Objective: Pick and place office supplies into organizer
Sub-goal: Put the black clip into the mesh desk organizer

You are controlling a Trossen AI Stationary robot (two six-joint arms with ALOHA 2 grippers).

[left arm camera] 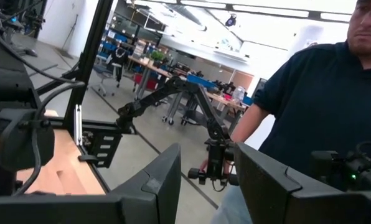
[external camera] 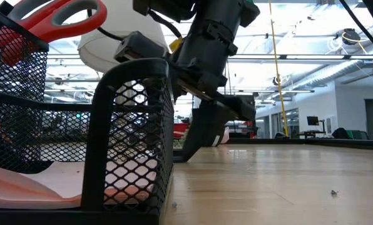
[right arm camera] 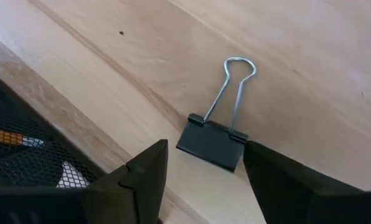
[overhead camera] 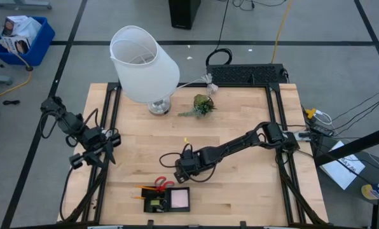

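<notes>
A black binder clip (right arm camera: 210,144) lies flat on the wooden table, its wire handles (right arm camera: 235,87) pointing away from my right gripper (right arm camera: 205,149). That gripper is open and slants down over the clip, one finger on each side of the black body. It stands just beyond the organizer (overhead camera: 167,198), a black mesh tray holding a pink sticky pad (overhead camera: 179,199), red-handled scissors (overhead camera: 163,185) and orange pencils (overhead camera: 145,189). In the high view the clip is hidden under my right gripper (overhead camera: 184,170). My left gripper (left arm camera: 207,155) waits open and empty at the table's left edge.
A white lamp (overhead camera: 142,63), a green plant sprig (overhead camera: 203,105) and a black keyboard-like box (overhead camera: 247,75) stand at the far side. A small yellow-green piece (overhead camera: 186,140) is on my right arm's wrist. A person (left arm camera: 316,112) stands beyond the table's left side. Bare wood lies to the right.
</notes>
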